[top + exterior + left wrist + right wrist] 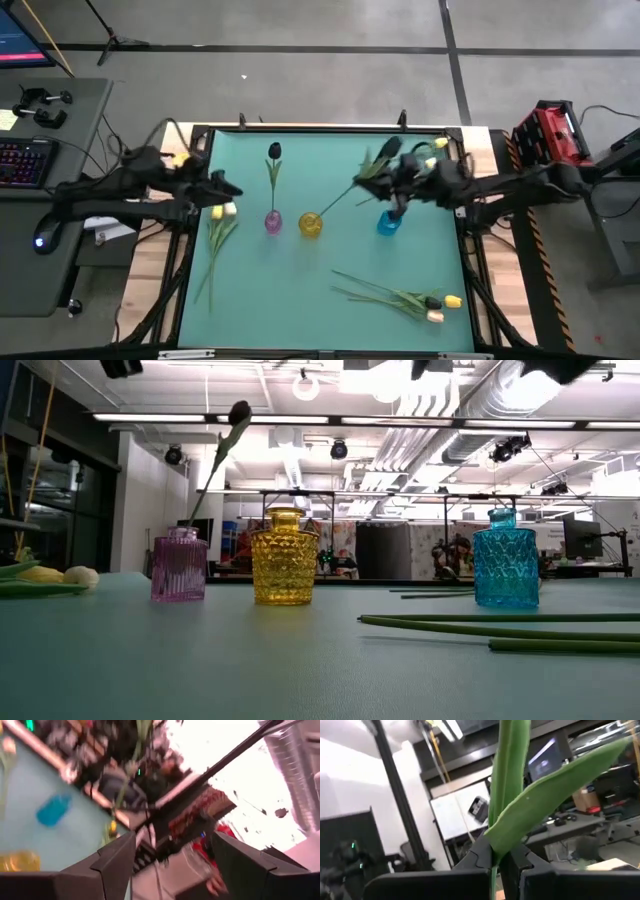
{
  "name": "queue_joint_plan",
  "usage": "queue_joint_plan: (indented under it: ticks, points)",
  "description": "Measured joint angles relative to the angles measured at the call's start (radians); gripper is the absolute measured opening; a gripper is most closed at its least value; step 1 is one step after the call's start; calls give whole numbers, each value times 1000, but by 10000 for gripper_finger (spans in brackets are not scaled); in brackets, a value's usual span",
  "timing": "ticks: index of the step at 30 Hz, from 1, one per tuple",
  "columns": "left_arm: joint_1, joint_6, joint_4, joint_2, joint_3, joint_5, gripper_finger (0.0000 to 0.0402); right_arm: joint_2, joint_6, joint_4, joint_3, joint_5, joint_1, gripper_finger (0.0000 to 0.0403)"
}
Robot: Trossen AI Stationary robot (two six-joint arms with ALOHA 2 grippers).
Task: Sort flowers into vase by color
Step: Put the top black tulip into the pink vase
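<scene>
High view, and the right arm reaches in across the teal table (300, 290) from the right edge, its right gripper (398, 178) above the blue vase (388, 223). It is clamped tight on a tulip (372, 165) with a dark bud head, the long thin stem running down and left toward the yellow vase (311, 225). In the right wrist view the two dark fingers (482, 855) pinch the stem where a broad, smooth green leaf (555, 790) folds out.

The left arm stretches in from the left edge, the left gripper (228, 187) pointing along the table with its jaws spread wide and empty, just above two tulips (218, 228) lying flat, one yellow and one cream bud.

From the low view the vases stand in a row: the pink vase (179, 565), ribbed glass and squarish, holds a black tulip (232, 425) leaning right; the yellow one is round-bellied with a diamond-cut pattern; the blue one shares that faceted pattern.

Near the front right corner, a loose bundle of flowers (410, 298) lies on the table, stems fanned to the left, buds black, yellow and cream.
</scene>
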Motion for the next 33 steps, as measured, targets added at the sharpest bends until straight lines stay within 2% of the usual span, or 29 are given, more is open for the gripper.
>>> queue_joint_plan:
  ticks: [5, 7, 10, 13, 17, 21, 26, 33]
  points:
    - [0, 147, -1, -52, 0, -109, 251, 218, -127, -11, 206, 14, 60, 0]
    - [0, 216, 1, -69, 0, -151, 251, 296, -158, -57, 292, 64, 69, 0]
    - [0, 308, -1, -84, 0, -214, 251, 404, -183, -181, 423, 186, 73, 0]
    - [0, 375, -2, -94, 0, -271, 251, 502, -183, -307, 545, 259, 68, 0]
    - [0, 415, -4, -102, 0, -304, 251, 607, -185, -456, 696, 309, 68, 0]
    - [0, 418, -24, -103, 0, -303, 251, 677, -226, -608, 823, 313, 68, 0]
    - [0, 390, -60, -102, 0, -303, 251, 724, -235, -730, 916, 313, 68, 0]
    - [0, 389, -62, -102, 0, -310, 251, 751, -227, -741, 923, 315, 68, 0]
